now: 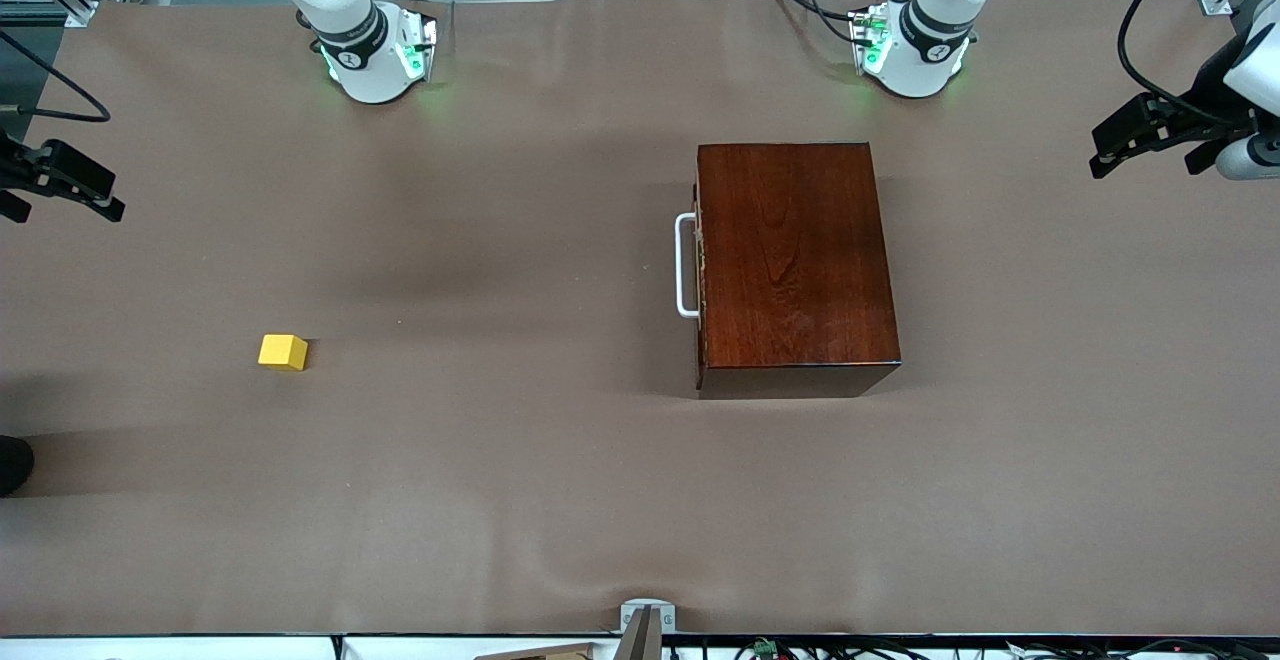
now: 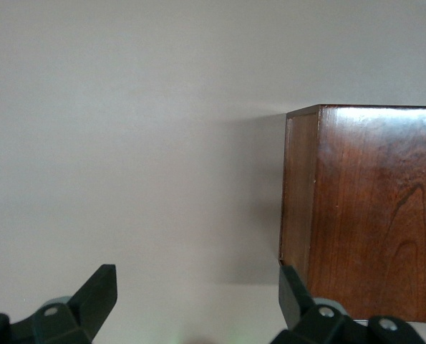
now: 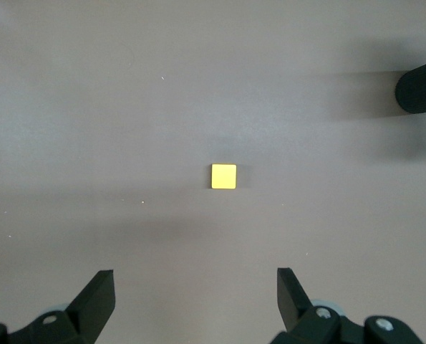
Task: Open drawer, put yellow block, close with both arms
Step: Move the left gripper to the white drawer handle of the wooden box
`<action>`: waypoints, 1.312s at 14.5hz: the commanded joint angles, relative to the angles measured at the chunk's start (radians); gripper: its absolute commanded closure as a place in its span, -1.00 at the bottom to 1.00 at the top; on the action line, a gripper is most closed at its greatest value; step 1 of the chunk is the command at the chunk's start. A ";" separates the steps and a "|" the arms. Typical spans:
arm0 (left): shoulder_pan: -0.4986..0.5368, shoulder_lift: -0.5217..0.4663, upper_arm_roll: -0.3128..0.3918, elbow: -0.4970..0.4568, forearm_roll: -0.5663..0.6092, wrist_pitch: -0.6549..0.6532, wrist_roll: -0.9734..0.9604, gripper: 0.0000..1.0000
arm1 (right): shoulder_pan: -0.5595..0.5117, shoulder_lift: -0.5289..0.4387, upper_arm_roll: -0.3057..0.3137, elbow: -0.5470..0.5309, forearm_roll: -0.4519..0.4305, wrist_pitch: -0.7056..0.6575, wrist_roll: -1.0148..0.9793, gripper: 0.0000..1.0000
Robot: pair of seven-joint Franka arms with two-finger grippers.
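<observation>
Front view shows the wooden box [image 1: 795,260] shut, its drawer handle [image 1: 685,265] facing the right arm's end, long axis running toward the camera. Nothing lies between it and the yellow block [image 1: 283,351], well apart toward that end. Left gripper [image 2: 197,304] and right gripper [image 3: 196,304] hang wide, empty.

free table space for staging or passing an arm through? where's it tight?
Widest bare patch: between the yellow block and the drawer handle. More between the wooden box and the front camera's table edge. Tightest: box to left arm's base. Left pincer and right pincer open, up at the table ends.
</observation>
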 commanded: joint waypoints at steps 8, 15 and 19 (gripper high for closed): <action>-0.008 0.033 -0.028 0.046 0.000 -0.024 -0.030 -1.00 | -0.011 -0.002 0.002 0.006 0.018 -0.013 -0.014 -1.00; -0.034 0.142 -0.257 0.066 0.001 -0.021 -0.209 -1.00 | -0.011 -0.002 0.002 0.006 0.018 -0.013 -0.013 -1.00; -0.166 0.260 -0.307 0.138 0.016 -0.015 -0.292 -1.00 | -0.011 -0.002 0.002 0.006 0.018 -0.013 -0.013 -1.00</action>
